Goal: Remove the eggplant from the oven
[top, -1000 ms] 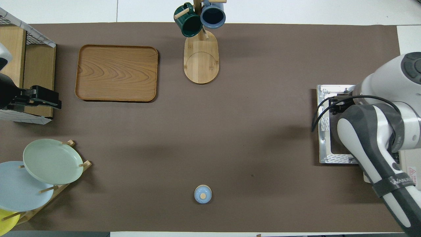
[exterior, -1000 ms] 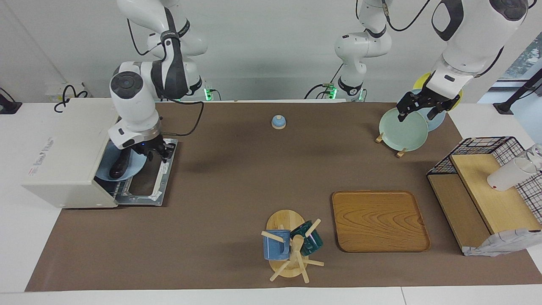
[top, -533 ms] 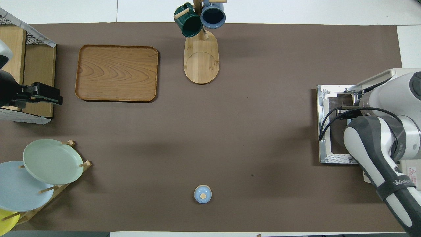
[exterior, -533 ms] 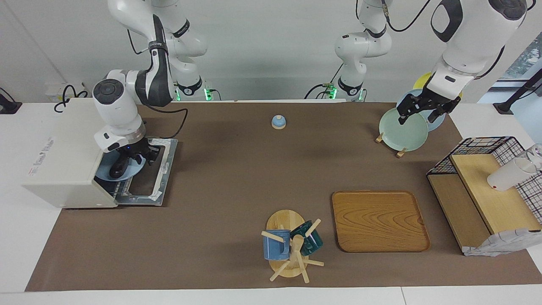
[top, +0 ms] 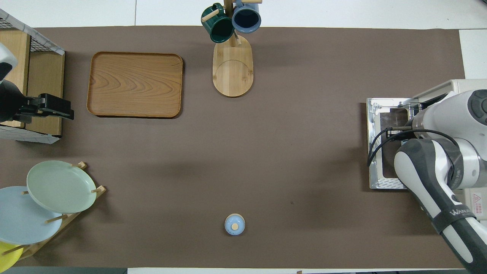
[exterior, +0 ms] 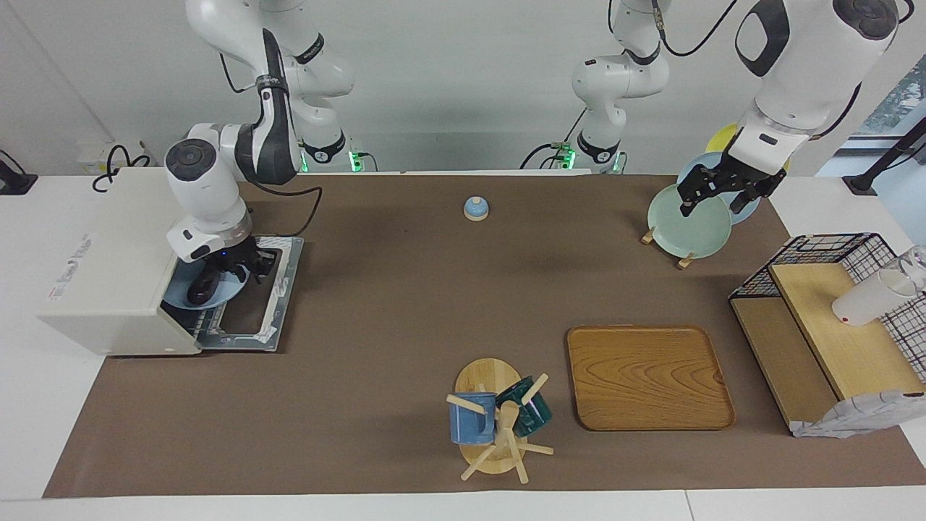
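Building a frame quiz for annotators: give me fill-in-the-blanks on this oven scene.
1. The eggplant lies on a light blue ____ at the oven's mouth.
2. The oven's door is ____.
3. The ____ gripper is at the eggplant.
4. The left gripper is over the ____ plate in the rack.

Missing words: plate; open; right; green

table (exterior: 376,318): matt brown paper-like cover | tray (exterior: 648,376): smooth grained wood | oven (exterior: 108,282): matt cream shell, shiny metal door frame | eggplant (exterior: 201,288) below my right pincer (exterior: 231,269): glossy dark skin | basket (exterior: 832,250): black wire
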Action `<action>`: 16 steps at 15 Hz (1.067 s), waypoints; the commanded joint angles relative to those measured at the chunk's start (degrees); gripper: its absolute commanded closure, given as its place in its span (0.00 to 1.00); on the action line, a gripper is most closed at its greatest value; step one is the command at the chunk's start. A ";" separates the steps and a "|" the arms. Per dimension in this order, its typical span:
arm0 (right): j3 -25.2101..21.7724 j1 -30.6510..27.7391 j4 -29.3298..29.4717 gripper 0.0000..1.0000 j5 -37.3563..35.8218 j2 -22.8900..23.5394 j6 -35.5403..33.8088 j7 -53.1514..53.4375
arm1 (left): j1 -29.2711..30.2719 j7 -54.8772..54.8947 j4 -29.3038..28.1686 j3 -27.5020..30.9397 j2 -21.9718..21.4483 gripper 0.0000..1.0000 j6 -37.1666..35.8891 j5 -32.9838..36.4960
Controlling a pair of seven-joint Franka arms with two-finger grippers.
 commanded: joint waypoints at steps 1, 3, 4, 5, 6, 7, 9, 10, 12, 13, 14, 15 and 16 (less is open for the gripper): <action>0.50 -0.88 -2.62 1.00 -0.75 -1.83 1.32 -2.14 | 0.54 0.12 -1.00 -0.27 -0.48 0.00 1.10 -0.85; 0.50 0.08 -1.23 1.00 -1.97 -1.65 0.44 -2.31 | 0.54 0.12 -0.91 -0.27 -0.39 0.00 1.19 -0.94; 0.67 1.04 0.70 1.00 -3.37 -1.13 -0.69 -2.23 | 0.46 0.12 -0.91 -0.27 -0.39 0.00 1.19 -0.94; 0.76 2.97 3.15 1.00 -4.69 -0.51 -3.75 -2.05 | 0.37 0.12 -0.91 -0.27 -0.48 0.00 1.19 -0.94; 0.67 4.99 6.22 1.00 -4.97 0.28 -7.18 -1.53 | 0.37 0.12 -1.00 -0.27 -0.48 0.00 1.28 -0.94; 0.76 6.83 9.56 1.00 -4.97 1.07 -10.69 0.13 | 0.37 0.12 -1.00 -0.27 -0.40 0.00 1.28 -0.94; 0.76 9.91 13.62 1.00 -5.06 2.39 -14.05 2.95 | 0.28 0.12 -1.00 -0.27 -0.39 0.00 1.54 -0.94; 0.67 11.49 14.51 1.00 -5.06 2.48 -14.59 3.48 | 0.28 0.12 -0.91 -0.27 -0.39 0.00 1.54 -0.94; 0.67 14.31 15.82 1.00 -5.06 2.57 -14.77 6.28 | 0.10 0.03 -0.91 -0.27 -0.39 0.00 1.72 -0.94; 0.76 15.72 17.05 1.00 -5.06 2.92 -15.55 7.95 | 0.02 0.03 -0.91 -0.27 -0.31 0.00 2.07 -0.94; 0.94 17.38 19.50 1.00 -4.88 4.23 -17.13 9.80 | -0.07 0.03 -0.91 -0.27 -0.13 0.00 2.16 -0.94; 1.02 19.57 22.22 1.00 -4.62 5.02 -19.49 12.25 | -0.07 0.03 -0.82 -0.27 0.04 0.00 2.24 -0.94; 1.03 21.77 24.86 1.00 -4.18 5.47 -21.60 15.15 | -0.07 0.03 -0.82 -0.27 0.04 0.00 2.42 -0.94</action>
